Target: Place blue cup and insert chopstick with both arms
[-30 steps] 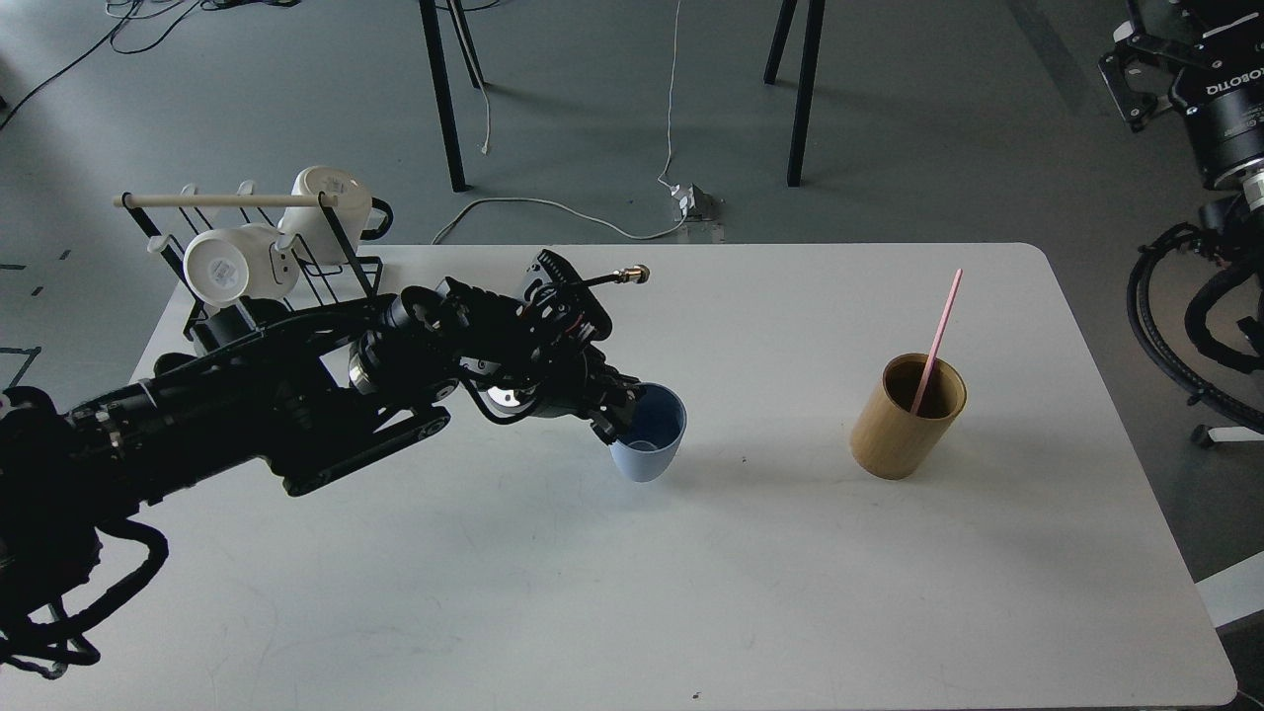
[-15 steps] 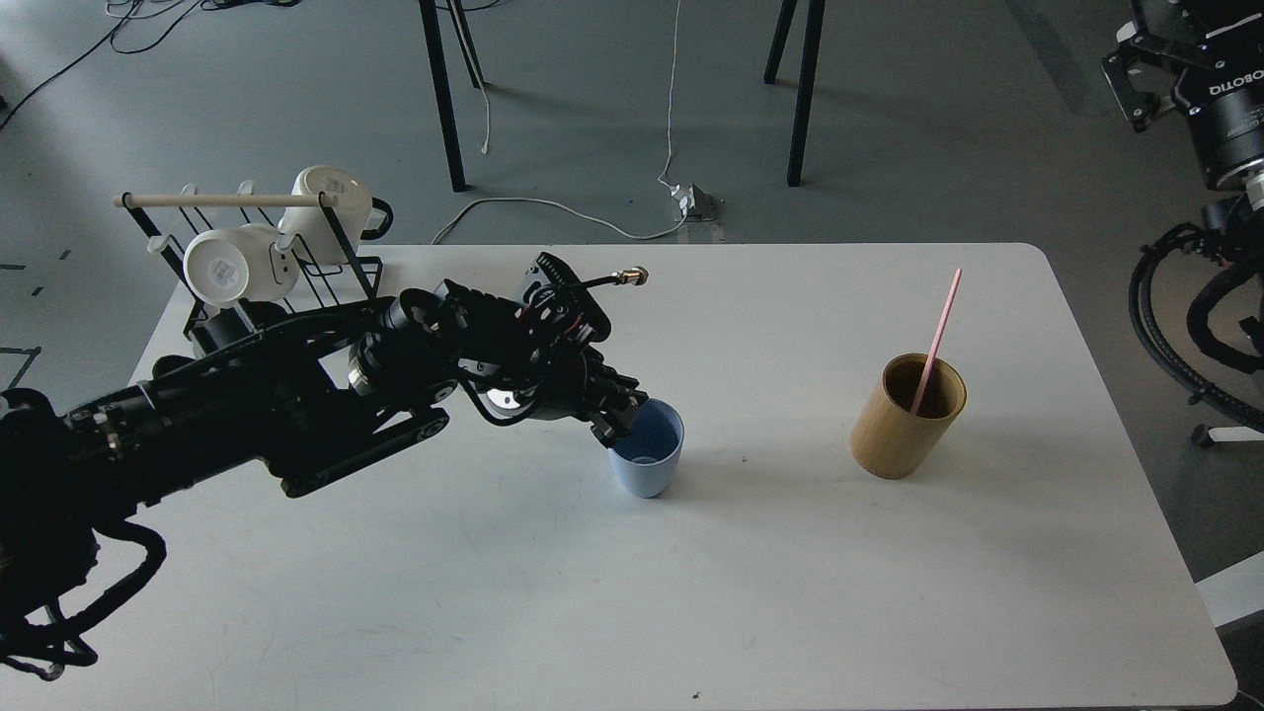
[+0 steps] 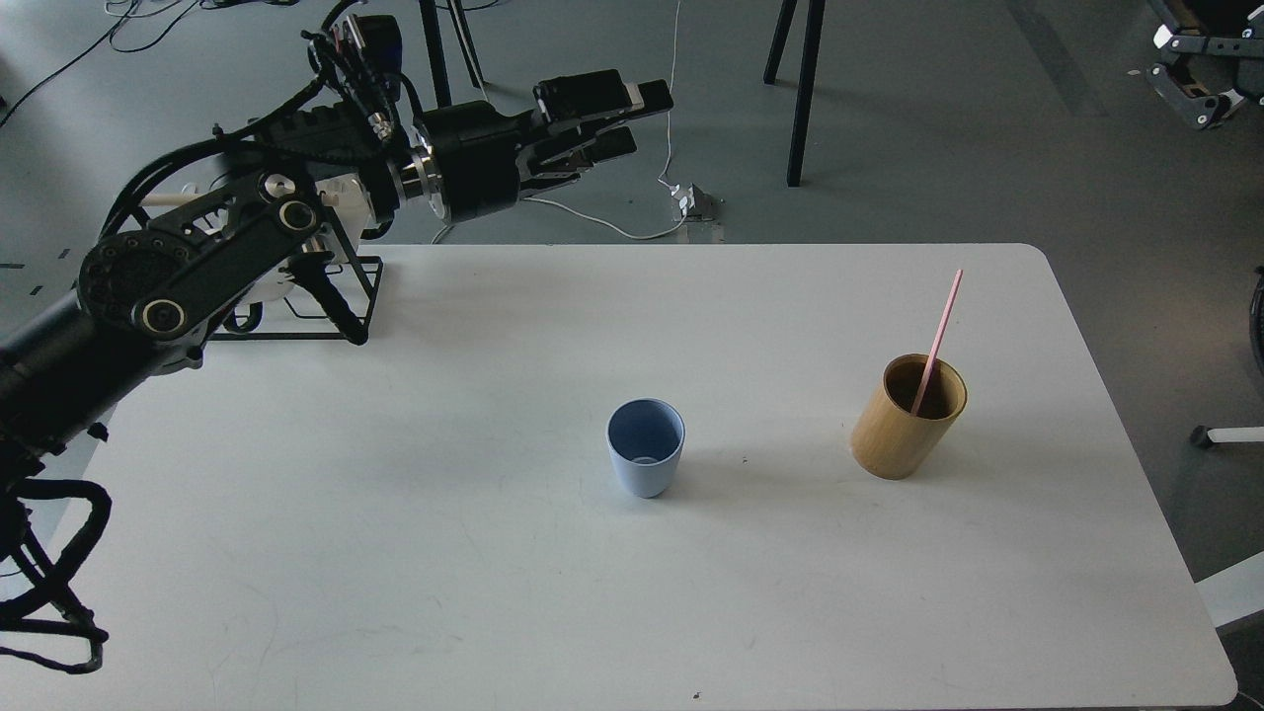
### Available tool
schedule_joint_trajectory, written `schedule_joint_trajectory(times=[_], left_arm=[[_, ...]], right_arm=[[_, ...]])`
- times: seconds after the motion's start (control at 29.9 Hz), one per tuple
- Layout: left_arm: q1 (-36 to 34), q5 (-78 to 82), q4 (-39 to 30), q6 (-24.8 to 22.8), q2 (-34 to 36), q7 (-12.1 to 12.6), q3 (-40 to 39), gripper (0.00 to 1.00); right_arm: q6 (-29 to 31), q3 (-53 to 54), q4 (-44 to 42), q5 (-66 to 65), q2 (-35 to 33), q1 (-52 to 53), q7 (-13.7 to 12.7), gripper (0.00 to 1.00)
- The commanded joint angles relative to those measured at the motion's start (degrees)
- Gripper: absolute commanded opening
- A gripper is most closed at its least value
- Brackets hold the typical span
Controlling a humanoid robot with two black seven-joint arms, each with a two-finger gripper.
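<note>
Head view looks down on a white counter (image 3: 494, 592). The blue cup (image 3: 645, 446) stands upright near the middle of the counter, mouth up, its long axis vertical and its narrower base on the surface; nothing touches it. To its right, well apart and nearer the right edge, stands a tan bamboo holder (image 3: 907, 416), leaning slightly in this view. The pink chopstick (image 3: 938, 336) rests inside the holder with its lower end hidden; its long axis runs steeply upward, tilted a little to the right, its free tip pointing toward the far right corner of the counter.

The left arm (image 3: 188, 276) comes in from the left edge and rises over the far left corner. The left gripper (image 3: 632, 118) is raised beyond the far edge of the counter, pointing to the right, well apart from the cup. Its fingers (image 3: 602, 95) lie one above the other with a clear gap between them, parted and holding nothing.

Behind the arm, at the far left corner, a black wire rack (image 3: 336, 296) shows partly, with white mugs (image 3: 331, 197) mostly hidden.

At the top right corner of the view, off the counter, a black piece of the right arm (image 3: 1200, 69) shows; whether its fingers are parted or closed cannot be told.
</note>
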Motion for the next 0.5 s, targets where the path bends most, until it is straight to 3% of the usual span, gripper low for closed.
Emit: schedule_joint_trajectory(times=[0.0,0.2,0.37,0.47], left_arm=[[2.6,-21.17,1.5,-0.01,0.73,-0.37,-3.76,0.99],[3.75,-40.17,10.62,-0.01,0.38,-0.29,-8.43,0.99],[4.89,-49.77,22.14,-0.01,0.21,-0.02,-9.84,0.99],[4.71,-51.45,29.26,-0.01,-0.32,-0.02,-10.1,0.99]], right_arm=[[-3.85,-5.68,6.52,-7.08,-7.31,0.48,-0.23,1.0],[-4.82,-10.52,11.81,-30.61,-14.36,0.31,-0.06,1.0],[-7.98,-15.7,11.9,-46.44,-14.63,-0.04,0.3,0.99],[-13.15,-20.01,11.72,-57.33,-13.49,-0.39,0.21,0.99]])
